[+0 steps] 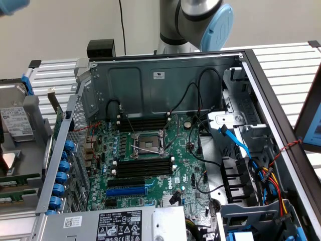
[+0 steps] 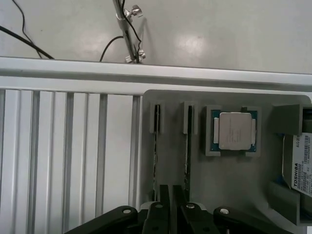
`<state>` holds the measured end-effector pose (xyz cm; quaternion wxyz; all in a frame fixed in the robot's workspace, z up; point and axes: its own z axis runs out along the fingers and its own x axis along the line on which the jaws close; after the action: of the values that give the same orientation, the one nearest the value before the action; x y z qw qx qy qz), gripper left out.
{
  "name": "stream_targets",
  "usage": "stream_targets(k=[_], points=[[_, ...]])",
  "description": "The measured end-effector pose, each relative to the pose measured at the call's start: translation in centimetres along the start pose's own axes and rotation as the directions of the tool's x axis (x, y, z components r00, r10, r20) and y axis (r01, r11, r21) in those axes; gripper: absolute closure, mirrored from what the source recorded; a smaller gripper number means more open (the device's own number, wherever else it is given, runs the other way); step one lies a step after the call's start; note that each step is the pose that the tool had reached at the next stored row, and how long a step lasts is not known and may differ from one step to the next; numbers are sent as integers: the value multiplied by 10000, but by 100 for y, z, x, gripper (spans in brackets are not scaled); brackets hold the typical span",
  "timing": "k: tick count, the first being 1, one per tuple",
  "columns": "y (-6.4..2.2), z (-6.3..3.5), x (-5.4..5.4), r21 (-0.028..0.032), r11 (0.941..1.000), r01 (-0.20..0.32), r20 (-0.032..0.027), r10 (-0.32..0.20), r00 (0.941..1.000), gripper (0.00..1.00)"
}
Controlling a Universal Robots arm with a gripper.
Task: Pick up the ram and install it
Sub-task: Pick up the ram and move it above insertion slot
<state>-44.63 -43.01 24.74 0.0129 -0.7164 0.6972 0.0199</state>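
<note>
Both fingers (image 2: 165, 207) of the gripper (image 2: 170, 207) pressed together, empty. Hovers over the gray tray (image 2: 229, 180), between the ram (image 2: 157, 146) and a second stick (image 2: 187, 146), each standing on edge. Reads as the pick-up step, barely begun. Calls for spreading the jaws and centring over the ram's top edge.

A green motherboard (image 1: 181, 168) carries long black slots (image 1: 143, 167) and one shorter blue slot (image 1: 125, 191) inside a grey metal case (image 1: 135, 83), with blue latches (image 1: 62, 175) in a row just beside the board and red, yellow and black wires (image 1: 275, 176) farther off. The black claw (image 2: 171, 192) shows above a grey tray (image 2: 224, 180) holding a silver, green-edged processor (image 2: 236, 130), next to the white-ribbed counter (image 2: 68, 156).
</note>
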Motion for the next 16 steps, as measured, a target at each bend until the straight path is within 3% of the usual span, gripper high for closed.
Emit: stream_targets(k=[9, 16], points=[[-2, 163, 16, 0, 10000, -26, 0, 26, 10000, 82], [-6, 287, 107, 7, 9999, -117, 8, 117, 9999, 82]])
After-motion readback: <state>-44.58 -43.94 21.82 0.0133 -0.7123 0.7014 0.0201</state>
